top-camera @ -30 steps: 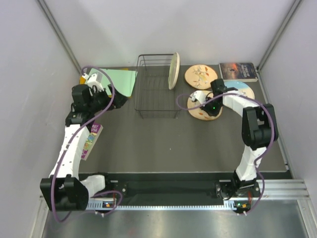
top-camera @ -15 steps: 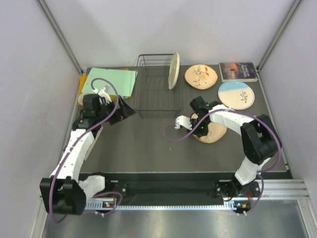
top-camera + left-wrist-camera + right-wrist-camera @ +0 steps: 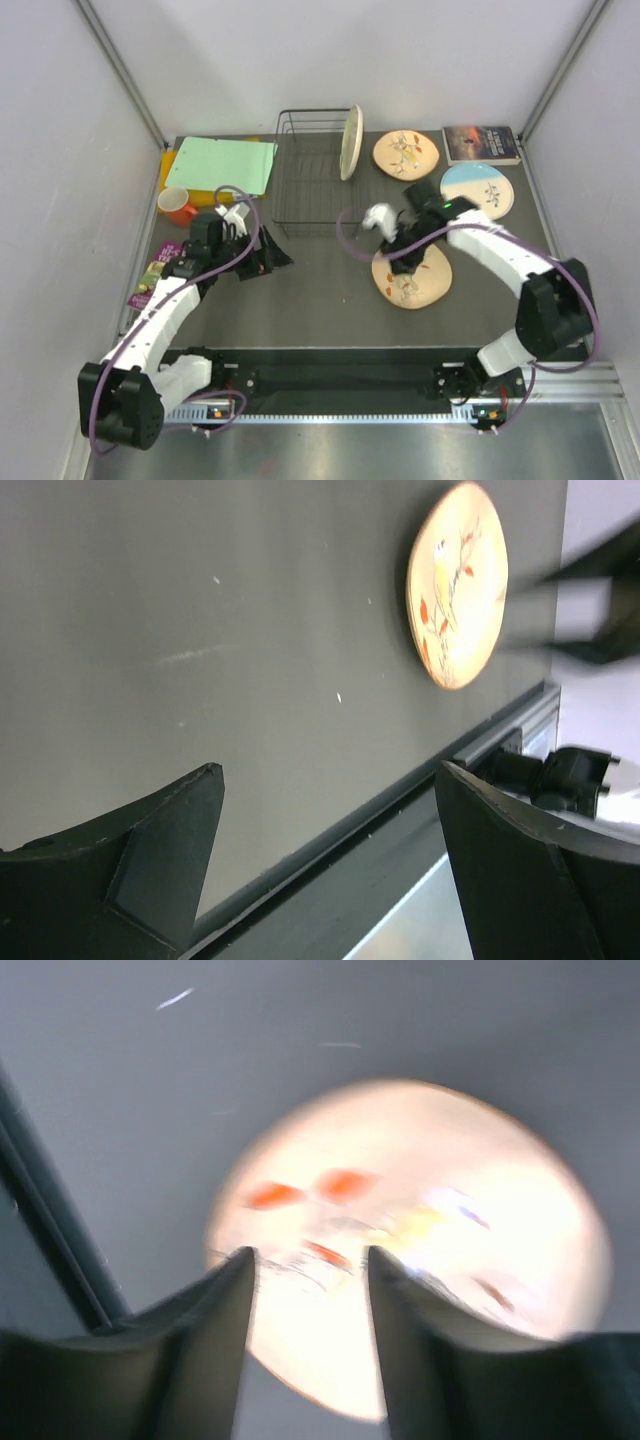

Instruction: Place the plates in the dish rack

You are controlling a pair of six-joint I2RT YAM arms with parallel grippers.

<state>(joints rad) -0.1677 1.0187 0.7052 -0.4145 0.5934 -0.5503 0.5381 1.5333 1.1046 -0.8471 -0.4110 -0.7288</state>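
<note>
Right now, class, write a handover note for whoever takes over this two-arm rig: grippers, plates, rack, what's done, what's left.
Left gripper: open, empty, over bare table.
Right gripper: jaws parted over the near peach-tan bird-patterned round plate, lying flat; no grip seen.
Done: plain cream round plate stands on edge at the right end of the black thin-wire dish rack.
Left: the near plate, the second peach-tan patterned plate and the light blue-and-white plate, all flat on the table.

The overhead view is evenly lit and sharp except for the motion-blurred right arm. The right wrist view is motion-blurred; the patterned plate (image 3: 420, 1230) is overexposed there.
</note>
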